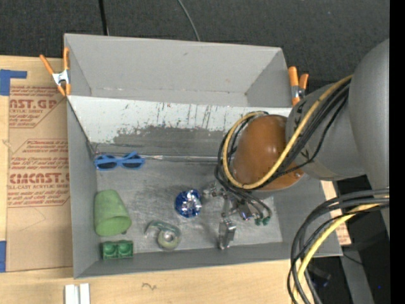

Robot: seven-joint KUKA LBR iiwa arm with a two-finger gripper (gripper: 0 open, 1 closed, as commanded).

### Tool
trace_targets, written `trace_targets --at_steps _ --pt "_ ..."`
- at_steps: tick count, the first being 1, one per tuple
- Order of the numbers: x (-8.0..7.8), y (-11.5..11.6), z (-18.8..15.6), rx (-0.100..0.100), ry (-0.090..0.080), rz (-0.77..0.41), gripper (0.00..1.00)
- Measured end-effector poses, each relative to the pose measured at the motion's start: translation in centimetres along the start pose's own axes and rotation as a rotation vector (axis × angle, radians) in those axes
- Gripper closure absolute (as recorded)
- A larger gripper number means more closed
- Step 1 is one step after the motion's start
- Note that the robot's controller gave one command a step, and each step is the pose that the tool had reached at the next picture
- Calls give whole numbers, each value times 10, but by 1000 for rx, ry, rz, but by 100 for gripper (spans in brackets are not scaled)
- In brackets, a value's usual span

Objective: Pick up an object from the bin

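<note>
Nearest the front wall of the grey bin (171, 62), in its left corner, a small green building block (117, 250) is being shown lying flat. Just to its right, a pale round lid-like piece with a greenish centre (167, 237) is being seen on the floor. Further right along the same front strip, the gripper (226, 233) is being held low over the bin floor, pointed downward and slightly leftward, near that round piece but apart from it. Whether the jaws are spread or pressed together cannot be told. A little deeper in, up and to the left of the gripper, a shiny blue ball (188, 202) is being seen close by. A light green cup (111, 212) is lying on its side by the left wall. Against the far wall, blue sunglasses (119, 161) are resting. Above the gripper, the wrist is being wrapped by an orange cover (262, 151) and looped cables (231, 163), with the grey arm (364, 125) being reached in from the right.
</note>
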State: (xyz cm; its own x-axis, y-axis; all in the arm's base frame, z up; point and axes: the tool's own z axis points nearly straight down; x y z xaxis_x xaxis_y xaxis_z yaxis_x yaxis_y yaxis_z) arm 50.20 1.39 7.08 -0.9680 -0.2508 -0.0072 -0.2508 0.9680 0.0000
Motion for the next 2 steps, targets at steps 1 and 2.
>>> trace_targets --at_steps 1,2 --pt "-52 58 0 -1 1 -137 0" --pt "-61 95 0 -1 0 -459 0"
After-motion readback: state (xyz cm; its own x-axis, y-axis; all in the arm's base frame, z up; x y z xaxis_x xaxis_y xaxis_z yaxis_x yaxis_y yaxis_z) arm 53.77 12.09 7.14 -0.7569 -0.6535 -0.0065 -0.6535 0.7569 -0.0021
